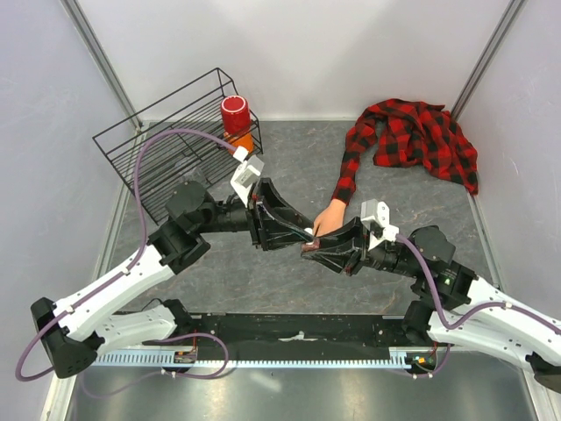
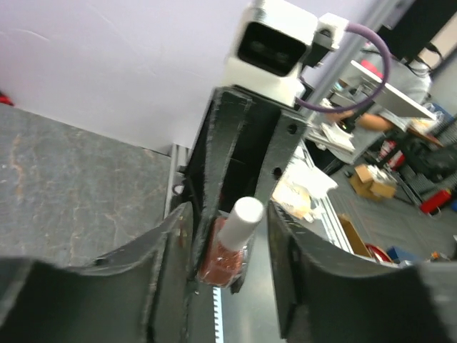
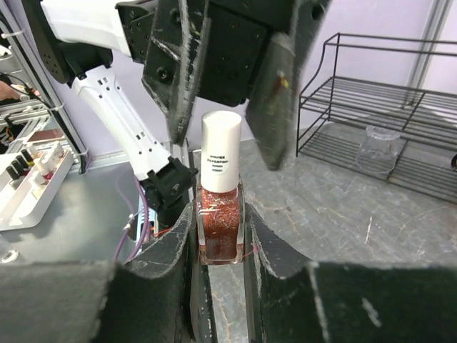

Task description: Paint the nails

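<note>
Black rack (image 1: 166,149) near left pincer (image 1: 302,232)

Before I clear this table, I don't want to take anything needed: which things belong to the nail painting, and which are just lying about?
Job: mannequin hand, nails too small to see; polish bottle, held in the right pincer; left pincer, open around its cap.
Lying about: wire rack; red-lidded orange jar; heaped plaid shirt.

Several bottles (image 3: 220,193), one rack (image 1: 166,149), one shirt (image 1: 416,136), one mannequin hand (image 1: 329,217)
</note>
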`<state>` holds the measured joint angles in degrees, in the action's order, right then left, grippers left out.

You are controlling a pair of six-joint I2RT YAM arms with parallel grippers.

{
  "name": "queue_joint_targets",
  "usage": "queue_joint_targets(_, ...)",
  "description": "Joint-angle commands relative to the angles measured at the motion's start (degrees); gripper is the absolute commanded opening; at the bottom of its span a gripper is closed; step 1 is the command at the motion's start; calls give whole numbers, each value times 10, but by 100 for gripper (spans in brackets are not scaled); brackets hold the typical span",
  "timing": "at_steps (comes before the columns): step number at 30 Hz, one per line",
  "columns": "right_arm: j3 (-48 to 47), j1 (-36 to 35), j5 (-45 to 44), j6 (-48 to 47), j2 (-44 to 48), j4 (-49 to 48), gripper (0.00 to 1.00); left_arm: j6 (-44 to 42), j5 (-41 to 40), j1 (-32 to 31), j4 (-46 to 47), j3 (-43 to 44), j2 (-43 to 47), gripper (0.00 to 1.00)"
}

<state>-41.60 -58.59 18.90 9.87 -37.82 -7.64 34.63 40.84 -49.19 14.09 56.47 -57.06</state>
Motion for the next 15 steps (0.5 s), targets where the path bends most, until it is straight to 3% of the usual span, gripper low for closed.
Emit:
queue_joint_targets(1, -21, 7, 18, 14, -8, -25, 0, 23, 59, 3, 58, 13, -1, 41)
queue_joint_targets(4, -22, 10, -4, 11, -15, -25, 0, 13, 63, 3, 46, 17, -3, 31)
queue_joint_targets(10, -37, 20, -32, 5, -31, -23, 0, -25, 46, 0, -18, 42, -14, 25)
queue_joint_targets(12, -46, 20, -59, -4, -39, -14, 0, -49, 28, -4, -51, 48, -13, 17)
queue_joint_targets(13, -57, 20, -74, -10, -43, -7, 0, -62, -16, -13, -71, 59, -11, 6)
queue_joint_targets(15, -84, 20, -161, -33, -67, 32, 0, -121, -121, -43, -160, 80, -11, 2)
